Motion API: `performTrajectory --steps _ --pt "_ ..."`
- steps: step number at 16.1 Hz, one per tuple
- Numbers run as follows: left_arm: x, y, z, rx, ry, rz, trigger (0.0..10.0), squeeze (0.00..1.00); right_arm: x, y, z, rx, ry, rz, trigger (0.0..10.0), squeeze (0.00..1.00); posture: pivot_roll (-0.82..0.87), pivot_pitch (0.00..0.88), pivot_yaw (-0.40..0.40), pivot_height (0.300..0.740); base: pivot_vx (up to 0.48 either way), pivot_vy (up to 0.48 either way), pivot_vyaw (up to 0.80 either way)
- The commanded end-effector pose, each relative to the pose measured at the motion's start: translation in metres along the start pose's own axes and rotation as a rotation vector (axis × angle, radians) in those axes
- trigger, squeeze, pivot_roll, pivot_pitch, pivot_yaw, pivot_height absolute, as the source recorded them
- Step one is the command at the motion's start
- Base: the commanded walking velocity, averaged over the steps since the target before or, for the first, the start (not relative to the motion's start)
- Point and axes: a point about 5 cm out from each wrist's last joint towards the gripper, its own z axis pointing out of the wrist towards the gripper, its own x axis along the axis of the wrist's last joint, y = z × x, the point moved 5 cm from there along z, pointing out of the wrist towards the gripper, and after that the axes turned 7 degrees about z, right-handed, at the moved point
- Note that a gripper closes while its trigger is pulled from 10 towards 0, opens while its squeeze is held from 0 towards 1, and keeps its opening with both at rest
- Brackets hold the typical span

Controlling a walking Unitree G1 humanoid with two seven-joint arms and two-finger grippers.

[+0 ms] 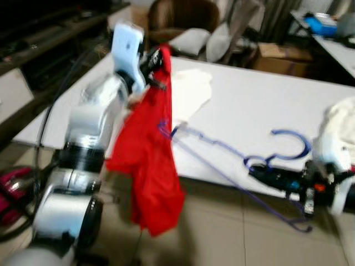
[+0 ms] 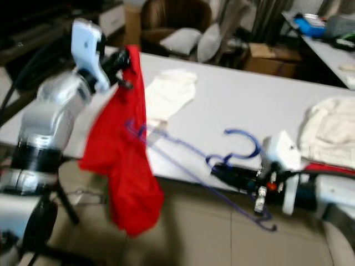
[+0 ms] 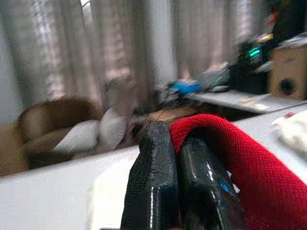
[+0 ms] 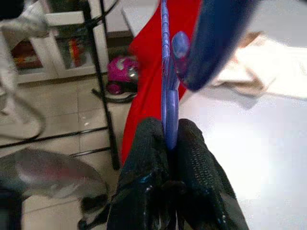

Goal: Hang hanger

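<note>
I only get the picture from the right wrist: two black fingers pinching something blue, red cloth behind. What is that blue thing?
Observer: A blue wire hanger; the right gripper holds it just below the hook.
Visitor: And the red cloth, is it lying somewhere?
Observer: No, it hangs in the air, pinched at its top by the left gripper; the red cloth drapes down off the table's edge.
Visitor: Do the two touch?
Observer: The hanger's far end reaches the cloth; the blur hides whether it is inside.

likely home living room: brown armchair [image 1: 183,19], curtains [image 3: 96,52], white table [image 1: 260,105].
</note>
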Motion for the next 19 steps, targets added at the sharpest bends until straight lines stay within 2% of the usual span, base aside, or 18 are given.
performTrajectory --steps 1,2,3,4,5,6,7,8,9,10,11,12,13,14,16,17,18,19 --pt "0.037 0.017 0.017 -0.082 0.119 0.01 10.0 0.0 -0.008 -0.002 0.01 0.018 -0.052 -0.006 10.0 0.0 0.05 0.0 -0.026 0.74 0.368 0.0 0.0" --pt "0.056 0.018 0.022 -0.104 0.175 -0.015 10.0 0.0 -0.012 0.003 0.023 0.009 -0.076 -0.019 10.0 0.0 0.05 0.0 -0.026 0.74 0.364 0.0 0.0" --pt "0.083 0.02 0.025 -0.137 0.254 -0.044 10.0 0.0 -0.012 0.019 0.044 -0.047 -0.076 -0.068 10.0 0.0 0.05 0.0 -0.031 0.74 0.364 0.0 0.0" --pt "0.102 0.022 0.025 -0.165 0.309 -0.058 10.0 0.0 -0.008 0.039 0.058 -0.131 -0.068 -0.093 10.0 0.0 0.05 0.0 -0.038 0.74 0.364 0.0 0.0" --pt "0.125 0.024 0.021 -0.2 0.373 -0.069 10.0 0.0 0.004 0.067 0.072 -0.253 -0.033 -0.126 10.0 0.0 0.06 0.0 -0.048 0.74 0.368 0.0 0.0" --pt "0.134 0.023 0.019 -0.208 0.397 -0.073 10.0 0.0 0.012 0.08 0.073 -0.316 -0.024 -0.153 10.0 0.0 0.06 0.0 -0.048 0.74 0.371 0.0 0.0" --pt "0.148 0.018 0.011 -0.212 0.44 -0.083 10.0 0.0 0.038 0.111 0.067 -0.456 0.018 -0.231 10.0 0.0 0.07 0.0 -0.06 0.74 0.36 0.0 0.0" --pt "0.153 0.014 0.007 -0.207 0.456 -0.081 10.0 0.0 0.054 0.125 0.06 -0.522 0.042 -0.278 10.0 0.0 0.08 0.0 -0.07 0.74 0.368 0.0 0.0" --pt "0.157 0.007 -0.001 -0.194 0.465 -0.069 10.0 0.0 0.087 0.143 0.047 -0.614 0.104 -0.368 10.0 0.0 0.08 0.0 -0.081 0.74 0.368 0.0 0.0" --pt "0.156 -0.001 -0.011 -0.173 0.458 -0.031 10.0 0.0 0.125 0.153 0.033 -0.675 0.21 -0.439 10.0 0.0 0.08 0.0 -0.084 0.74 0.368 0.0 0.0" --pt "0.151 -0.014 -0.023 -0.117 0.438 -0.023 10.0 0.0 0.165 0.152 0.021 -0.69 0.336 -0.523 10.0 0.0 0.09 0.0 -0.104 0.74 0.368 0.0 0.0" --pt "0.145 -0.024 -0.033 -0.069 0.417 -0.03 10.0 0.0 0.188 0.146 0.016 -0.666 0.417 -0.576 10.0 0.0 0.09 0.0 -0.112 0.74 0.368 0.0 0.0" --pt "0.142 -0.026 -0.036 -0.055 0.41 -0.031 10.0 0.0 0.192 0.144 0.016 -0.653 0.439 -0.583 10.0 0.0 0.09 0.0 -0.117 0.74 0.368 0.0 0.0" --pt "0.129 -0.028 -0.04 -0.034 0.373 -0.044 10.0 0.0 0.191 0.137 0.025 -0.568 0.43 -0.596 10.0 0.0 0.09 0.0 -0.125 0.74 0.371 0.0 0.0" --pt "0.084 -0.008 -0.045 -0.035 0.24 -0.019 10.0 0.0 0.14 0.118 0.059 -0.299 0.243 -0.617 10.0 0.0 0.08 0.0 -0.129 0.74 0.36 0.0 0.0" --pt "0.06 0.003 -0.048 -0.034 0.166 -0.016 10.0 0.0 0.114 0.108 0.069 -0.203 0.176 -0.571 10.0 0.0 0.07 0.0 -0.125 0.74 0.341 0.0 0.0" --pt "0.042 0.011 -0.051 -0.033 0.105 -0.031 10.0 0.0 0.097 0.103 0.074 -0.15 0.137 -0.536 10.0 0.0 0.07 0.0 -0.125 0.74 0.334 0.0 0.0" --pt "0.01 0.028 -0.056 -0.048 0.013 -0.071 10.0 0.0 0.068 0.098 0.076 -0.1 0.04 -0.513 10.0 0.0 0.07 0.0 -0.127 0.74 0.0 0.0 0.0"
